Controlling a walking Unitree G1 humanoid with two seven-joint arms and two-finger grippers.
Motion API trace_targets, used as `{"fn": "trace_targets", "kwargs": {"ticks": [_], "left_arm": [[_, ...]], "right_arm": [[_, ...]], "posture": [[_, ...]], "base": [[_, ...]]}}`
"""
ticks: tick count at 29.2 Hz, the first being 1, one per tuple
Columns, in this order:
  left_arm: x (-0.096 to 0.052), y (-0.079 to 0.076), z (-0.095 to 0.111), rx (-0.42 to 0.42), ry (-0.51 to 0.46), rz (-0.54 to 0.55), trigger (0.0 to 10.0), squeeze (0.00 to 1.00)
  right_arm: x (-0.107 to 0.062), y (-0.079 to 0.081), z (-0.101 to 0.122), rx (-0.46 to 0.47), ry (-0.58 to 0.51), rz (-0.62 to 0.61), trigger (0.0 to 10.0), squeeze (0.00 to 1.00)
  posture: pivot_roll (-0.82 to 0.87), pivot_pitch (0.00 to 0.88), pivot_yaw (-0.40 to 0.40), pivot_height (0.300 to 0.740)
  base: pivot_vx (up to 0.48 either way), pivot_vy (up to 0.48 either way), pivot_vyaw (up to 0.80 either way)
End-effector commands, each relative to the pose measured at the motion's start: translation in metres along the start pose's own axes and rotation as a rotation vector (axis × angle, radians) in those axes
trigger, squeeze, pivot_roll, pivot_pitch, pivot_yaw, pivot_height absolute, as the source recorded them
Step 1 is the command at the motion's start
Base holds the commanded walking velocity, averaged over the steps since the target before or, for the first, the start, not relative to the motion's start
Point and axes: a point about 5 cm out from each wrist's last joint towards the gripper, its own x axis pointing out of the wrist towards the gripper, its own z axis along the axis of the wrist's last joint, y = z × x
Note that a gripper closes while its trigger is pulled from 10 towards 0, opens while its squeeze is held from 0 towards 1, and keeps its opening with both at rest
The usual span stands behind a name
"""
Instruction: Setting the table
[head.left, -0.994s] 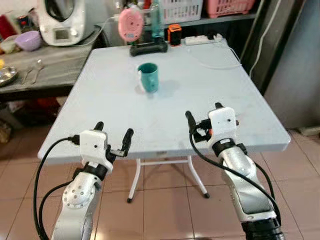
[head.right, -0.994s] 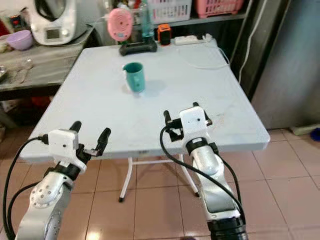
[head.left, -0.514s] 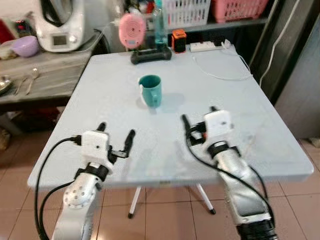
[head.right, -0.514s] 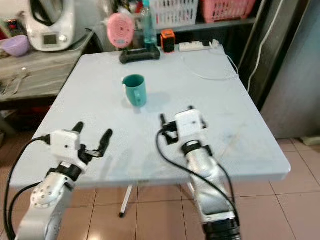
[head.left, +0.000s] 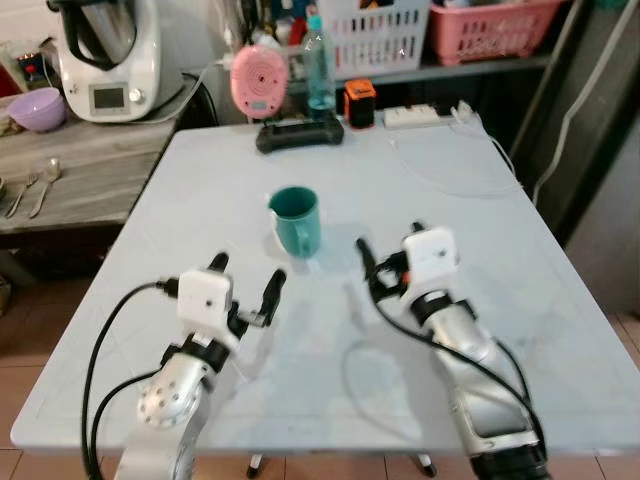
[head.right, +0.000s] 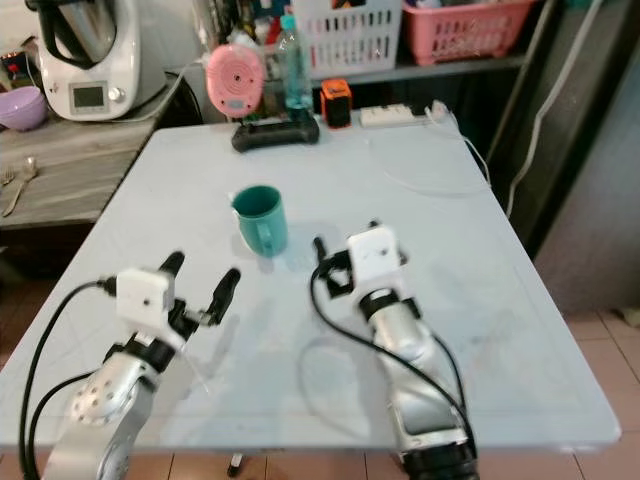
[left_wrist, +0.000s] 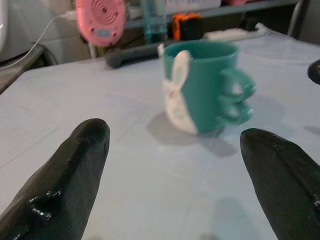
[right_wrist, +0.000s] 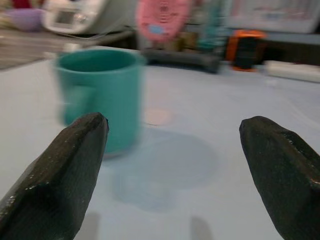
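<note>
head cam: teal mug (head.left: 296, 220) stands upright on the pale table (head.left: 500, 250), abt mid-width and nearer the far edge than the near one, prob parked there within reach of both arms. left gripper (head.left: 247, 288) hovers over the table twd the near-left corner, fingers spread wide, nothing in them, pointed at the mug. right gripper (head.left: 392, 252) sits just beside the mug on its right, apart from it, forearm low over the table w/ cable looping under; fingers apart, empty. far edge carries a pink fan (head.left: 258, 72), bottle, power strip, prob just clutter. left wrist cam: mug (left_wrist: 202, 92) centred betw the two black fingertips (left_wrist: 70, 170), handle side showing, white rabbit print; looks lined up for an approach. right wrist cam: mug (right_wrist: 99, 95) off twd one finger (right_wrist: 60, 170), blurred, not betw them.
</note>
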Motion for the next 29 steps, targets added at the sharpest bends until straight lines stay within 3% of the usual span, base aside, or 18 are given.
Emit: {"fn": "trace_targets", "kwargs": {"ticks": [1,17,24,29], "left_arm": [[-0.002,-0.002,0.0,0.001,-0.001,-0.016,10.0,0.0],[-0.017,0.0,-0.004,0.019,0.038,-0.04,10.0,0.0],[-0.033,-0.004,0.003,0.006,0.036,-0.126,10.0,0.0],[-0.04,-0.004,0.004,0.011,0.049,-0.124,10.0,0.0]], "right_arm": [[-0.002,-0.003,-0.002,0.0,0.007,0.0,10.0,0.0],[-0.002,0.014,-0.008,0.039,0.024,0.063,10.0,0.0],[0.015,0.032,-0.005,0.09,0.012,0.071,10.0,0.0],[0.025,0.042,0.001,0.11,0.003,0.056,10.0,0.0]], "posture": [[-0.08,0.092,0.109,0.74],[-0.05,0.13,0.124,0.74],[0.0,0.181,0.14,0.74],[0.03,0.199,0.142,0.74]], "base": [[0.0,0.0,0.0],[0.0,0.0,0.0],[0.0,0.0,0.0],[0.0,0.0,0.0]]}}
